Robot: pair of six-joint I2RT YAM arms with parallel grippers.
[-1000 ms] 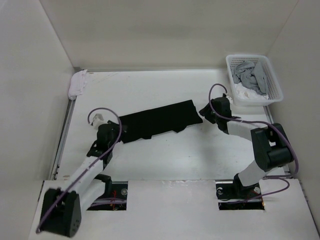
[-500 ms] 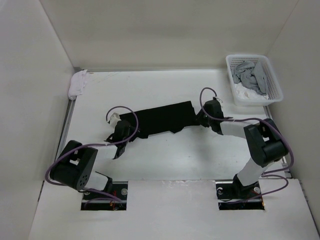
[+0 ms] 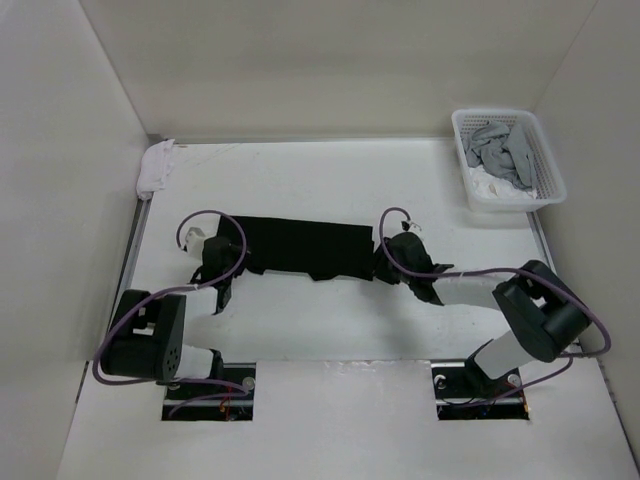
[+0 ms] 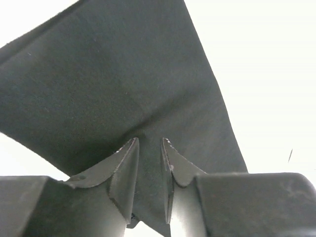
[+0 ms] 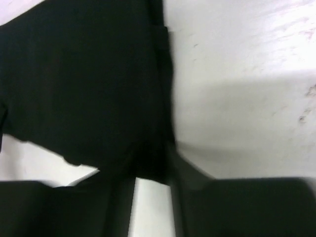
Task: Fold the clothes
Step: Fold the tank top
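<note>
Both ends of the clothes (image 3: 300, 248) engaged: left gripper (image 4: 149, 144) part open over one, right gripper (image 5: 150, 185) straddles, hold unclear

left gripper (image 4: 149, 144) open narrowly, right gripper (image 5: 150, 165) low, blurred

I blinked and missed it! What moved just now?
The right gripper moved left and nearer the arm bases, and the right end of the black shorts swung with it, so they lie level, not slanted. The left arm folded back; the left gripper is part open over the left end, about where it was. The basket and white cloth stayed.
</note>
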